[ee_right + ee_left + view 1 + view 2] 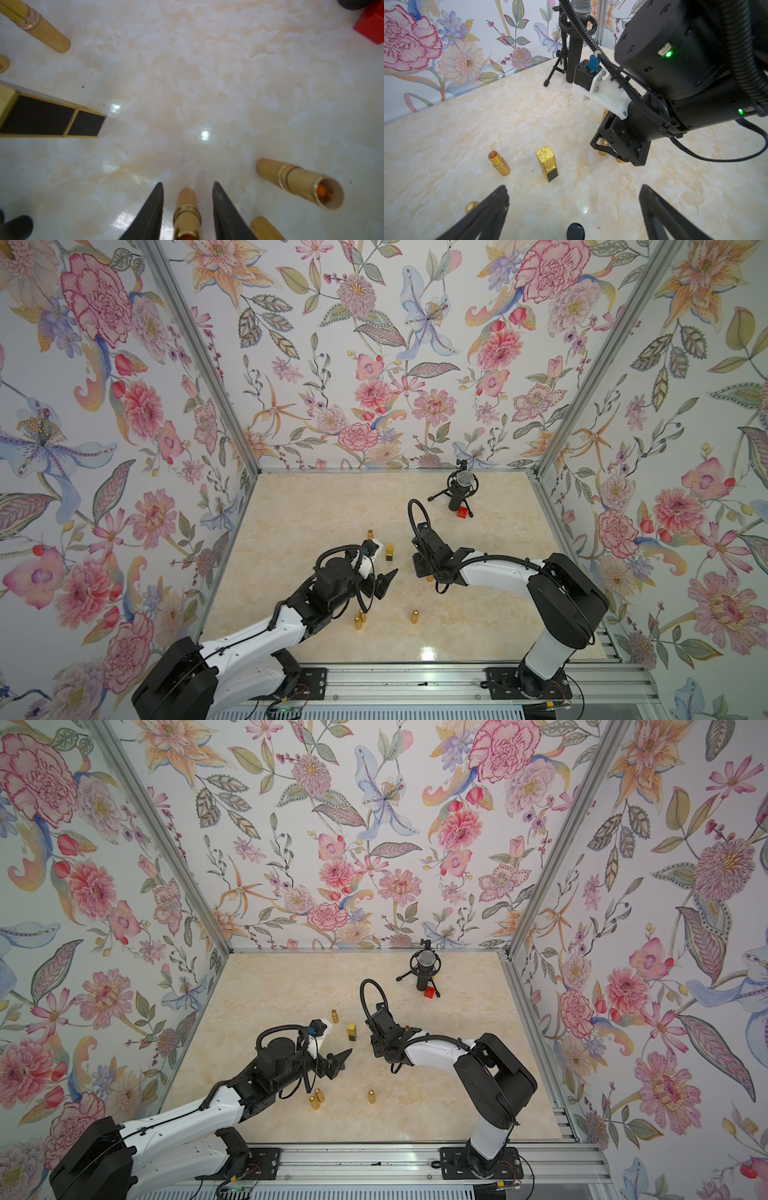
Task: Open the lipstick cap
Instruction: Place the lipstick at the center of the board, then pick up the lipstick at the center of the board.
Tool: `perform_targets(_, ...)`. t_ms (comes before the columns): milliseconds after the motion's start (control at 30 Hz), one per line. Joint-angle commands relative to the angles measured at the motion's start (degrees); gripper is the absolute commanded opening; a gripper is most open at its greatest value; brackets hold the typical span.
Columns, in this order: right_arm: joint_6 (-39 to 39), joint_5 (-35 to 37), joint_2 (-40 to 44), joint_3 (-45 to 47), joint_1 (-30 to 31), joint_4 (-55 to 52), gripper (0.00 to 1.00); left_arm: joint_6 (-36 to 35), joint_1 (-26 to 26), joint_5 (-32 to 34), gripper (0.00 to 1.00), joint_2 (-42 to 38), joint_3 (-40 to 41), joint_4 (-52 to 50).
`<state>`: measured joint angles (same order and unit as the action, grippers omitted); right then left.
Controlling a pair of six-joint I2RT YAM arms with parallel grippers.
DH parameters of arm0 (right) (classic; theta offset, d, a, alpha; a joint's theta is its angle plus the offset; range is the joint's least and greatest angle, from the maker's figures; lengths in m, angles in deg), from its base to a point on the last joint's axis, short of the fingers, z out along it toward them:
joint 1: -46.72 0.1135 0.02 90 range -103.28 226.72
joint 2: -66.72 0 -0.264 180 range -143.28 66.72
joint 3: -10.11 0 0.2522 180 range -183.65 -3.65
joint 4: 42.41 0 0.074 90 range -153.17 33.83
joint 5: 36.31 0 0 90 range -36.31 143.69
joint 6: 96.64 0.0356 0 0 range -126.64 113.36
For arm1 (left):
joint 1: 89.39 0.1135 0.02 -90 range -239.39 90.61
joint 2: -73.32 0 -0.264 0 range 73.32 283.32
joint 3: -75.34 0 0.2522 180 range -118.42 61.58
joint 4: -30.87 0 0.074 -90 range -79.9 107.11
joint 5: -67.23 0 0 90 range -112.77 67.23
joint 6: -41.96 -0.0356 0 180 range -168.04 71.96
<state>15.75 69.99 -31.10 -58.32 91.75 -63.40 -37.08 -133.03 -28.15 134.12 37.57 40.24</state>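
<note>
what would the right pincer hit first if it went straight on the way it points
Probably the table: the right pincer points down with an open lipstick between its fingers, untouched. Depth is hard to judge.

Lipstick between fingers cut off at frame edge; red block also cropped.

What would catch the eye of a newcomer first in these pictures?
The loud floral wallpaper on all three walls strikes first, around a pale marble table. Over it, the left arm and right arm, black and white, meet near small gold lipstick pieces; the right pincer stands open around a gold tube. At the far side a microphone stands, a red block beside it.
</note>
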Motion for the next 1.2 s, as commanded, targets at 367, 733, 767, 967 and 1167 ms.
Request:
perform_targets(367, -6.48, -13.70, 7.75, -7.86, 1.14, -3.83, 0.54, 1.81, 2.55, 6.25, 0.99, -2.16, -0.24, -2.15)
perform_targets(733, -13.76, -20.86, -2.90, -15.44, 1.37, -5.38, 0.59, 5.01, 6.03, 11.67, 0.99, -5.97, 1.06, -5.91)
perform_targets(767, -14.31, -21.40, -3.86, -16.17, 1.37, -5.61, 0.59, 5.19, 6.47, 11.65, 0.99, -6.48, 1.41, -5.91)
perform_targets(967, -15.97, -18.48, -8.46, -19.86, 1.07, -7.07, 0.62, 5.83, 8.00, 11.77, 0.99, -8.61, 2.34, -5.95)
perform_targets(1167, -17.11, -16.84, -11.19, -21.91, 0.85, -7.68, 0.60, 5.83, 8.55, 11.23, 0.99, -8.73, 2.40, -6.08)
